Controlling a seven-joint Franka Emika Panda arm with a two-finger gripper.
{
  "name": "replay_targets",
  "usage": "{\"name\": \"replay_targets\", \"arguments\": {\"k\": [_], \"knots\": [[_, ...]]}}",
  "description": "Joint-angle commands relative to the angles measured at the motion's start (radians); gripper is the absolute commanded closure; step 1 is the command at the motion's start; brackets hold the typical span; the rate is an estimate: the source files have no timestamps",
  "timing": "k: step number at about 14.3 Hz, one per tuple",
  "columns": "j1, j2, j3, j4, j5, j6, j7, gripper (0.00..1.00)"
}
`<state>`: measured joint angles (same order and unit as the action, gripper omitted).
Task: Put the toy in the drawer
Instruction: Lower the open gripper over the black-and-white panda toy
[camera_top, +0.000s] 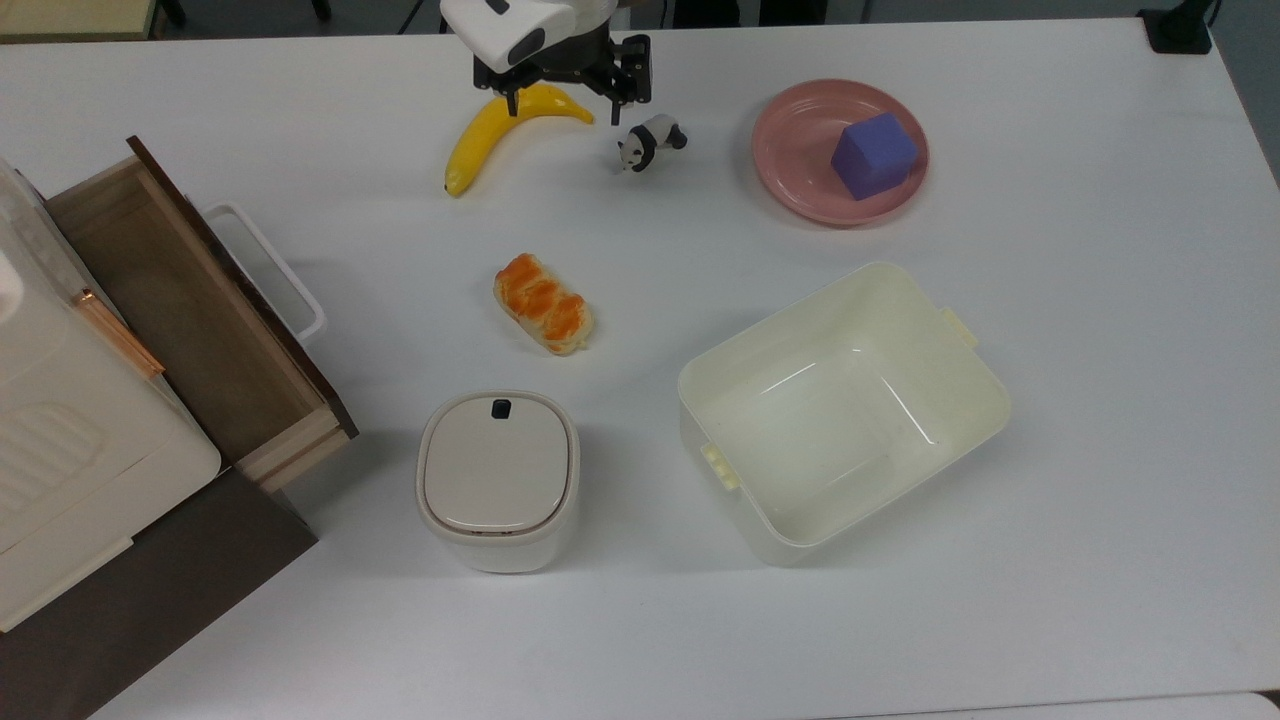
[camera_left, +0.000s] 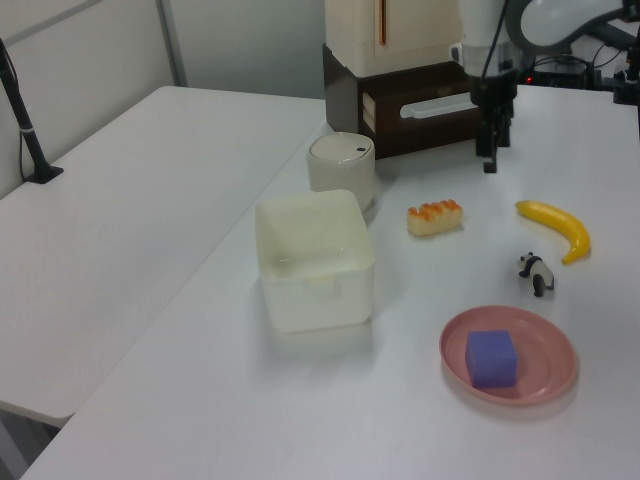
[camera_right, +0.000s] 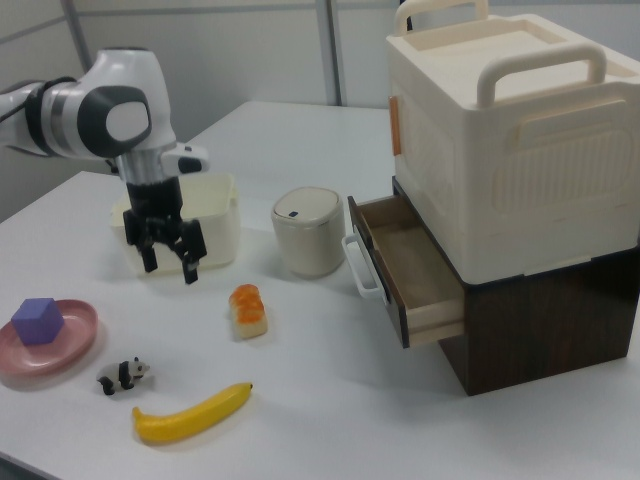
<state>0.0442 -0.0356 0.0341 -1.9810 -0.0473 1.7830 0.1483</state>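
The toy, a small black-and-white panda, stands on the white table between the banana and the pink plate; I also see the panda in the left view and the panda in the right view. My gripper hangs open and empty above the table, over the banana's far end and to the left of the panda in the top view. The right view shows the gripper with its fingers spread wide. The wooden drawer stands pulled out at the top view's left, with its white loop handle facing the table. The drawer is empty inside.
An orange-glazed bread loaf lies mid-table. A lidded white canister and an empty cream bin sit nearer the top view's bottom. A pink plate holds a purple cube. A cream box tops the cabinet.
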Motion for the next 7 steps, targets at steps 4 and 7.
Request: {"name": "replay_targets", "arguments": {"k": [4, 7], "knots": [[0.02, -0.036, 0.04, -0.212, 0.024, 0.096, 0.1, 0.0], [0.031, -0.026, 0.041, -0.257, 0.073, 0.101, 0.102, 0.0]]}}
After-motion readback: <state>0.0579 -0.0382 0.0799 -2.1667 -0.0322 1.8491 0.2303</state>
